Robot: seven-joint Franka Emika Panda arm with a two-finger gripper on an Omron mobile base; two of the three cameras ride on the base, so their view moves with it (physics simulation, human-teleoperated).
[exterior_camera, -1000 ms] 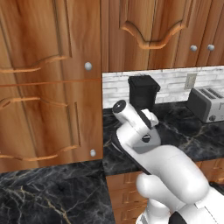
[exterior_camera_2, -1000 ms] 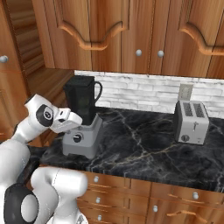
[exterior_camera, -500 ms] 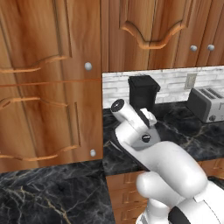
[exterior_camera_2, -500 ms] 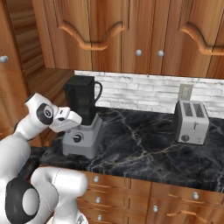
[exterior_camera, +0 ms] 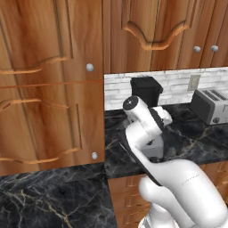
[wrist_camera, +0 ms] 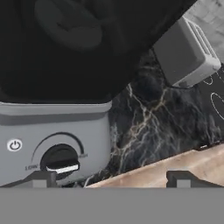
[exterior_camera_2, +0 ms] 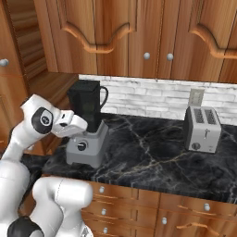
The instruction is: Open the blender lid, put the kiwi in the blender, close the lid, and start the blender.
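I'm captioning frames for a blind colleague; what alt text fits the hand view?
Close-up of the blender: grey base with a black knob and power symbol, dark jar above. Open gripper tips at the bottom; black marble counter and toaster beyond.

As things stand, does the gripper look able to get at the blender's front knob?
Probably yes. The open gripper sits right at the blender base, with the knob beside one fingertip; nothing stands between them, though the gripper is offset and must shift sideways.
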